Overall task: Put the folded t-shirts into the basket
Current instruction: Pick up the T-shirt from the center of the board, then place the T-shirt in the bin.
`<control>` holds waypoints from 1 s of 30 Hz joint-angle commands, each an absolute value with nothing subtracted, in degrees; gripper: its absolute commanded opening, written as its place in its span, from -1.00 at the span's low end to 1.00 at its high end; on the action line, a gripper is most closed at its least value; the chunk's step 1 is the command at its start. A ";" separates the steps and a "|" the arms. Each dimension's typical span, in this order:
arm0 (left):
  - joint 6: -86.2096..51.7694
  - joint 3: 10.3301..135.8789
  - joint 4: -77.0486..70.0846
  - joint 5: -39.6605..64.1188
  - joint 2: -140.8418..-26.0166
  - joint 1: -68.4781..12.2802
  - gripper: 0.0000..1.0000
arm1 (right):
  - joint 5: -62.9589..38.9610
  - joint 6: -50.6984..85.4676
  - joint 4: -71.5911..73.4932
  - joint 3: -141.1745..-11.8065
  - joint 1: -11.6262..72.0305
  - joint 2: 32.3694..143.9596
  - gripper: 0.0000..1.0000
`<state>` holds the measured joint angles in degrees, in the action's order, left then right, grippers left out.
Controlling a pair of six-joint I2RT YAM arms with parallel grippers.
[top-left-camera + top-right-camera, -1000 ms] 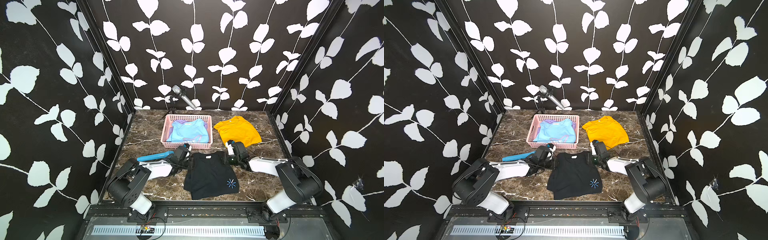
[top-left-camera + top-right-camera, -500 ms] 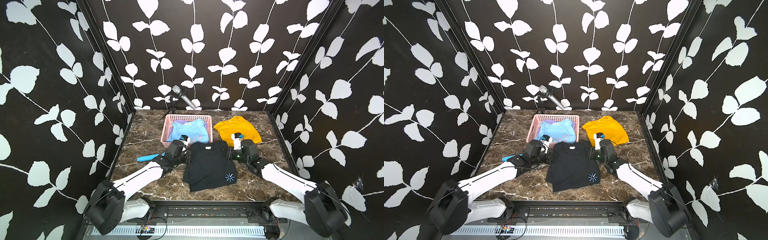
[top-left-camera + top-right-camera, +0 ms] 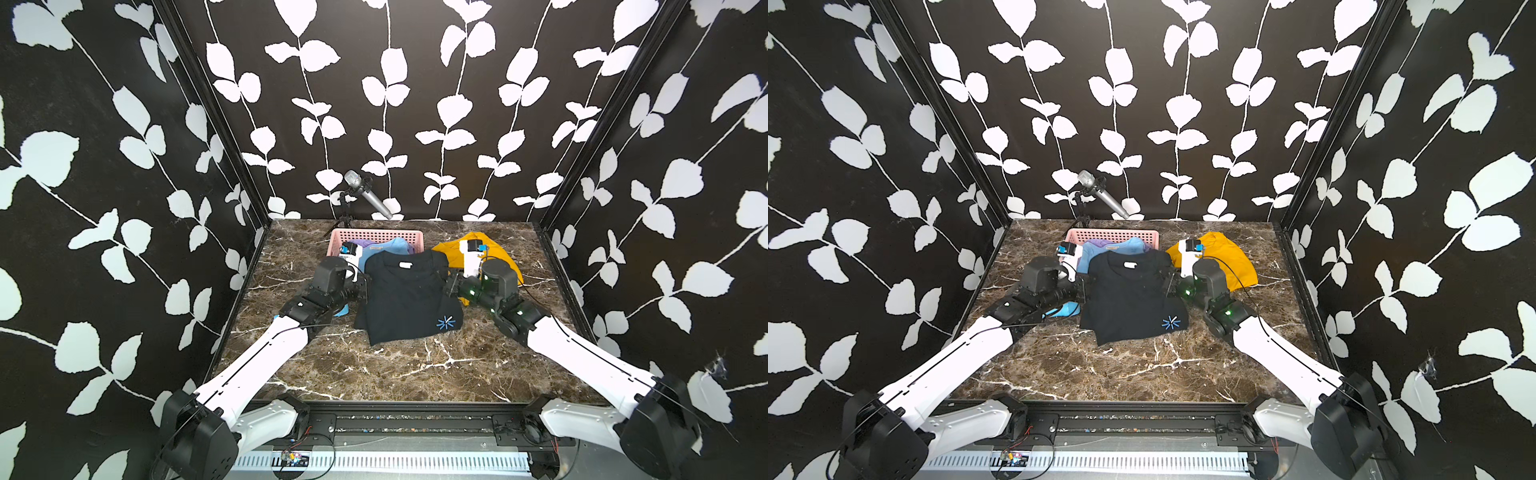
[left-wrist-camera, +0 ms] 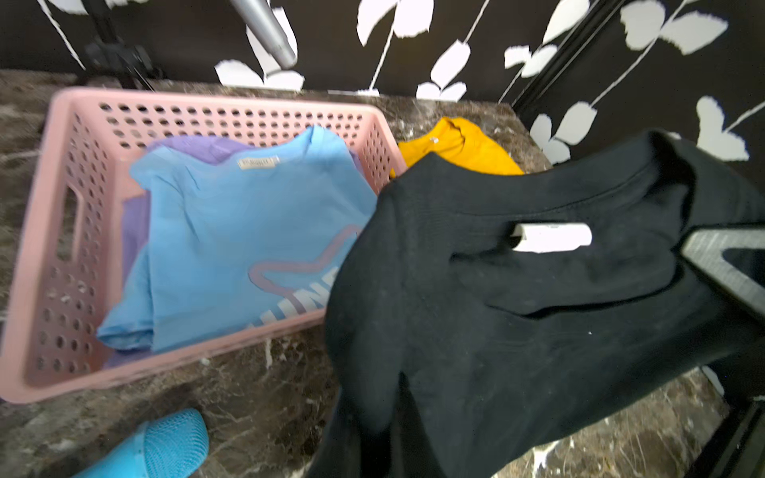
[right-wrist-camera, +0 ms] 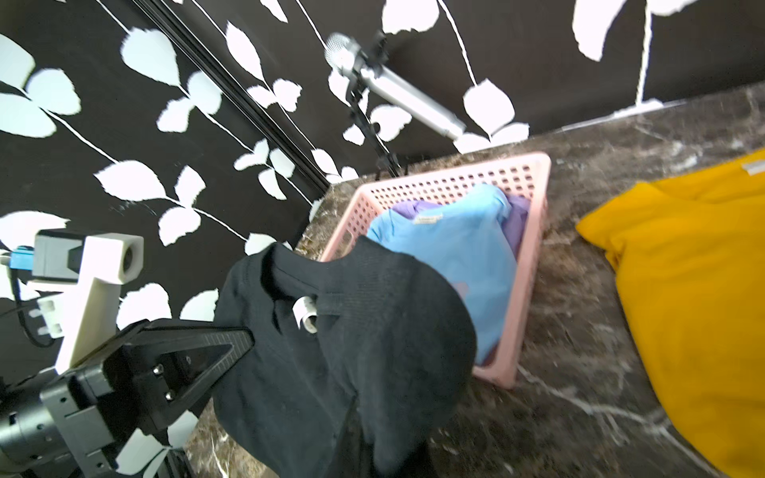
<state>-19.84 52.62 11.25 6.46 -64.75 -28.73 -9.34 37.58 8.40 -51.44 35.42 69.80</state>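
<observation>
In both top views the black t-shirt (image 3: 409,299) was spread between the two arms over the middle of the counter (image 3: 395,370). Its collar end was raised in front of the basket (image 3: 376,235), hiding the near wall, and its hem end was down by the counter. The left end effector (image 3: 365,286) was clamped on one side edge of that shirt and the right end effector (image 3: 449,286) on the opposite edge. The light blue t-shirt (image 3: 395,246) lay inside the basket. The mustard t-shirt (image 3: 500,259) lay on the counter near the basket, partly behind the right wrist. A blue cylinder (image 3: 341,311) showed from under the left arm, and a microphone (image 3: 368,195) stood on a stand behind the basket.

In the left wrist view the light blue t-shirt lay on top of the lilac t-shirt (image 4: 136,223), both within the pink walls. The black t-shirt covered one corner of the basket, its white label (image 4: 550,236) showing at the collar. A finger (image 4: 712,265) of the right end effector met the shirt's far shoulder.

In the right wrist view the left end effector's fingers were pinched together on the shoulder fabric, and the shirt draped downward. A strip of bare counter separated the mustard t-shirt from the basket.
</observation>
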 commanded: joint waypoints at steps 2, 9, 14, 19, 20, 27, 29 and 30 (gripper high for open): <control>-18.25 58.19 11.86 5.94 -65.97 -26.45 -1.00 | -6.44 38.68 11.03 -58.70 37.09 74.52 -1.00; -15.66 64.41 13.46 2.30 -71.38 -22.26 -1.00 | -3.71 39.96 10.28 -68.82 38.31 84.51 -1.00; -16.10 68.21 12.84 4.83 -76.14 -16.63 -1.00 | -1.32 41.25 10.32 -74.71 38.49 93.05 -1.00; -15.73 74.07 13.05 8.08 -82.44 -12.52 -1.00 | 0.23 43.28 10.53 -82.85 38.63 101.89 -1.00; -15.33 75.30 13.52 8.37 -84.08 -12.06 -1.00 | 1.03 43.74 10.44 -84.22 38.67 103.54 -1.00; -11.93 88.15 18.10 8.63 -97.31 -10.45 -1.00 | 6.32 40.37 4.16 -96.81 38.21 114.77 -1.00; -10.89 92.19 20.57 8.98 -101.48 -10.33 -1.00 | 6.42 38.79 1.89 -100.29 37.75 117.70 -1.00; -10.57 93.56 21.19 9.11 -103.21 -10.29 -1.00 | 6.44 38.25 0.66 -101.82 37.52 119.14 -1.00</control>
<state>-12.88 89.71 18.57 8.08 -101.10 -10.72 4.12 41.08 3.62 -97.49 38.09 116.71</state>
